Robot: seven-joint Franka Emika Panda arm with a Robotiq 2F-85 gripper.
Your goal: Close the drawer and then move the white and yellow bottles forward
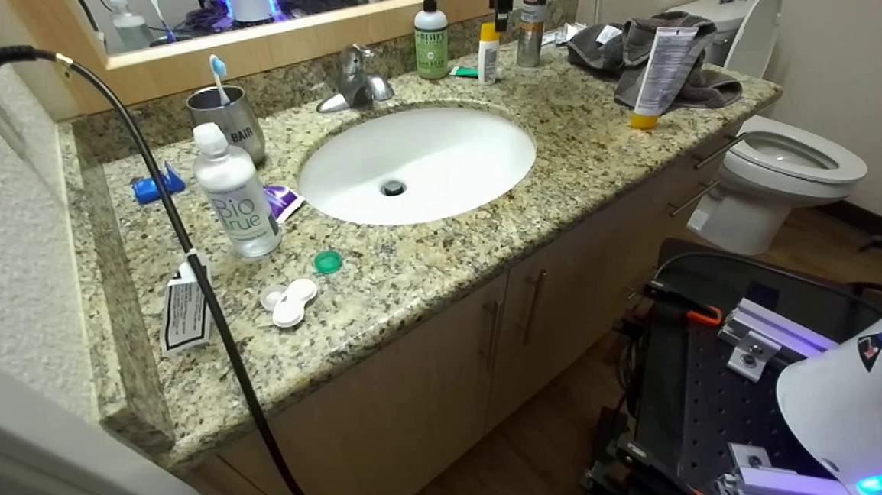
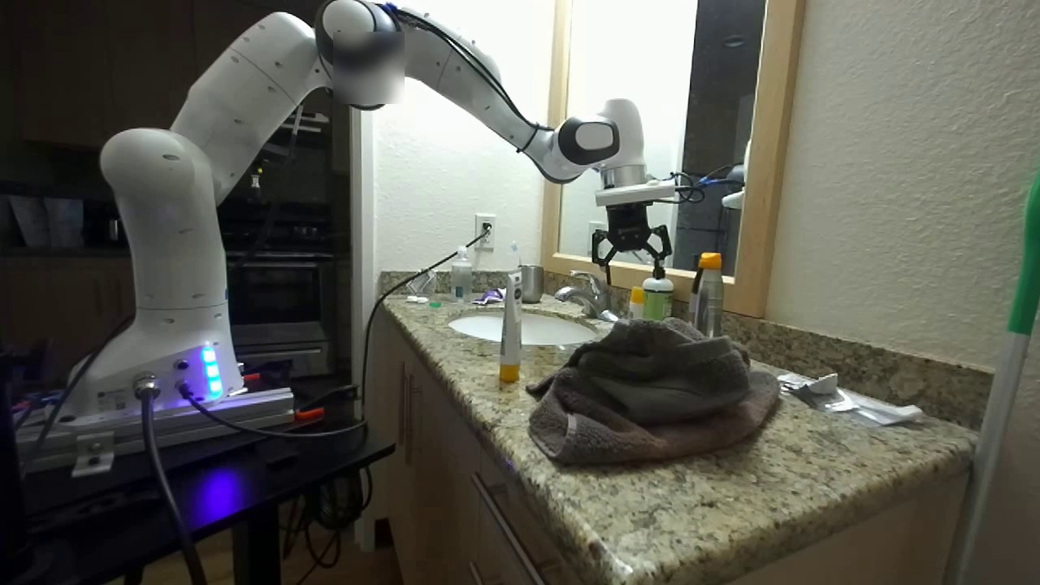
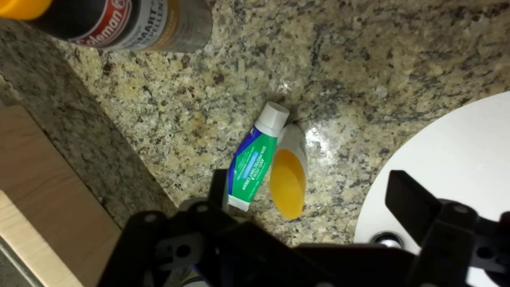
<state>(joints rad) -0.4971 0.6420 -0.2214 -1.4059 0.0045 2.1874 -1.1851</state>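
A small white bottle with a yellow cap [image 1: 488, 59] stands upright by the backsplash. It shows in an exterior view [image 2: 637, 303] and from above in the wrist view [image 3: 288, 181]. A white tube [image 1: 664, 73] stands on its yellow cap near the counter's front edge, also in an exterior view [image 2: 511, 325]. My gripper [image 2: 633, 268] is open and empty above the back of the counter; part of it shows at the top edge [image 1: 502, 3]. In the wrist view [image 3: 310, 191] the white bottle lies between the fingers, below them. The drawers [image 1: 718, 151] look flush; their handles show [image 2: 505, 524].
A spray can with a yellow cap [image 3: 159, 26], a green soap pump [image 1: 431, 45] and a green cream tube [image 3: 255, 163] crowd the white bottle. The faucet [image 1: 356, 80] and sink [image 1: 473, 142] lie beside them. A grey towel [image 2: 650, 390] and mirror frame [image 2: 780, 162] are near.
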